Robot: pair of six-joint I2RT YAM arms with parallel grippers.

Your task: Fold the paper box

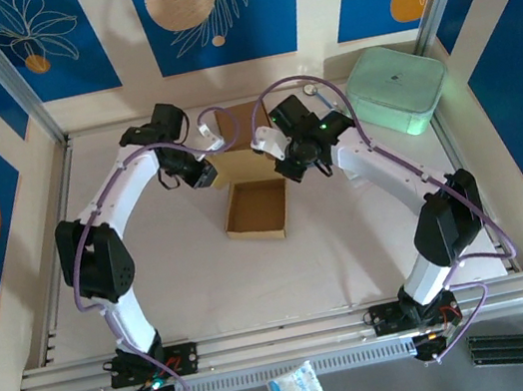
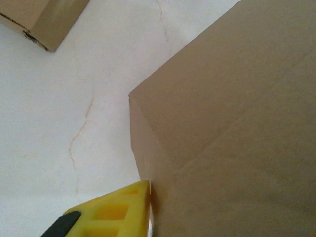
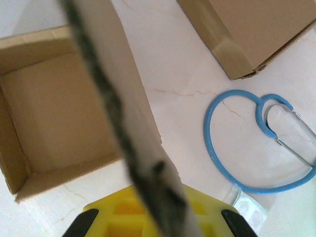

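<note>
Both arms arch inward from their bases, wrists bent down just behind the paper box [image 1: 256,210]. The right gripper [image 1: 291,166] is clamped on the box's raised flap [image 1: 239,166]. The left gripper [image 1: 201,173] has a yellow finger [image 2: 116,212] against the flap's left end.

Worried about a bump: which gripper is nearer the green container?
Right. The right gripper sits left of the green container; the left gripper is farther left, beyond the cardboard panel between them.
</note>
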